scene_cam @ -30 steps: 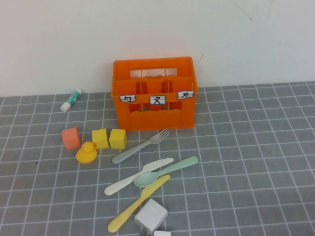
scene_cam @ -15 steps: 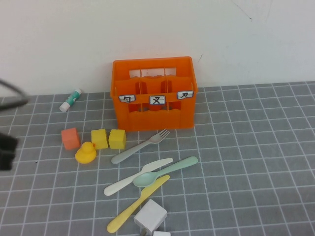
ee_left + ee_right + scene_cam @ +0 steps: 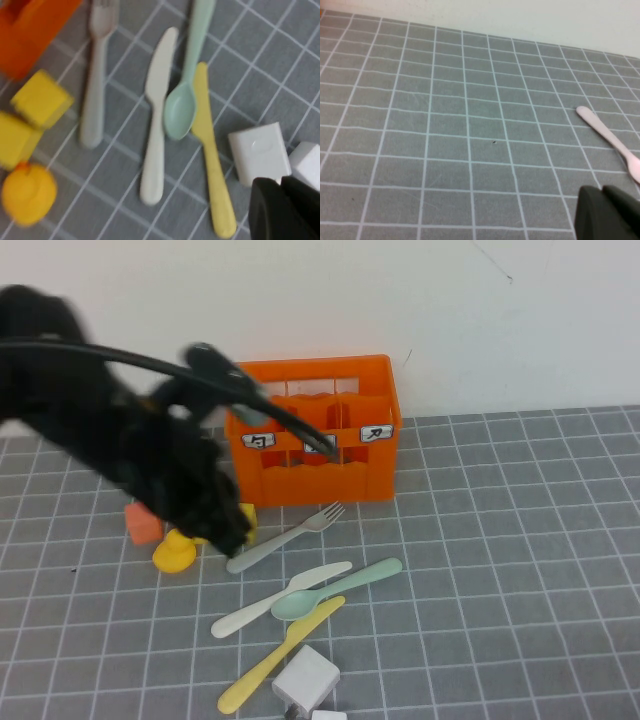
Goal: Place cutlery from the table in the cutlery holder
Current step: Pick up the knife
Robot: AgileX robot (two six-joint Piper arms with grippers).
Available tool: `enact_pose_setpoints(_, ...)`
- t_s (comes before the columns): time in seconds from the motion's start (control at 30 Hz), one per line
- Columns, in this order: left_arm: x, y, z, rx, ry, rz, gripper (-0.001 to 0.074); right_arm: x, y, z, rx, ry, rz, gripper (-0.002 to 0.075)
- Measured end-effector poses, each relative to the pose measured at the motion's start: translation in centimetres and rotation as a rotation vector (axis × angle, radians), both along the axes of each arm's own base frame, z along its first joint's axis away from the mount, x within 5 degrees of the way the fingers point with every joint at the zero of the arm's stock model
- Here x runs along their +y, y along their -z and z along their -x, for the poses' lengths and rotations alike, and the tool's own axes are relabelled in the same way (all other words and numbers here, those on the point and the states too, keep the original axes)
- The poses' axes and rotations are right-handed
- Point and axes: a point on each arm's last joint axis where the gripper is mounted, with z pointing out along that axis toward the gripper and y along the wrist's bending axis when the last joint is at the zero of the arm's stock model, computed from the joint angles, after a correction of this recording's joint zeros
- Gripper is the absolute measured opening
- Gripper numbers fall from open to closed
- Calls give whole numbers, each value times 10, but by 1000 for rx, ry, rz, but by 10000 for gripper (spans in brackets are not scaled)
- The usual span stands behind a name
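Note:
The orange cutlery holder (image 3: 330, 465) stands at the back of the grey tiled table (image 3: 500, 570). In front of it lie the grey-green fork (image 3: 285, 537), white knife (image 3: 275, 600), mint spoon (image 3: 335, 588) and yellow knife (image 3: 275, 660). My left gripper (image 3: 232, 538), blurred, hovers by the fork's handle end, empty. The left wrist view shows the fork (image 3: 95, 85), white knife (image 3: 156, 115), spoon (image 3: 187, 85), yellow knife (image 3: 210, 150) and my shut left gripper (image 3: 280, 187). My right gripper (image 3: 602, 192) is shut over bare table, out of the high view.
A yellow duck (image 3: 175, 552) and an orange cube (image 3: 143, 527) sit left of the cutlery; two yellow cubes (image 3: 42, 97) are hidden by my arm in the high view. A white box (image 3: 307, 678) lies by the yellow knife. A pale utensil (image 3: 610, 135) shows in the right wrist view.
My left arm has swung in from the left edge and now reaches over the cubes to the fork's handle. The cutlery and crate have not moved.

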Motion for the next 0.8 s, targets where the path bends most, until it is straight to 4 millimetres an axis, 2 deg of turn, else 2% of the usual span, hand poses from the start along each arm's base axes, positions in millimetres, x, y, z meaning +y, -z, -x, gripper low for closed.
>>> enact_pose_setpoints(0.1,-32,13,-13,19,81,-44,60,0,0,0,0,0,0,-3)
enact_pose_setpoints(0.17,-48,22,-19,24,129,-82,130,0,0,0,0,0,0,-3)
enact_pose_setpoints(0.23,-64,32,-25,23,176,-127,238,0,0,0,0,0,0,-3)
enact_pose_setpoints(0.33,-79,47,-31,25,215,-196,389,0,0,0,0,0,0,-3)
enact_pose_setpoints(0.4,-84,56,-34,34,229,-217,430,0,0,0,0,0,0,-3)
enact_pose_setpoints(0.5,-88,70,-38,66,230,-229,440,0,0,0,0,0,0,-3)
enact_pose_setpoints(0.6,-90,85,-42,107,209,-240,419,0,0,0,0,0,0,-3)
enact_pose_setpoints(0.8,-86,103,-46,182,77,-319,378,0,0,0,0,0,0,-3)
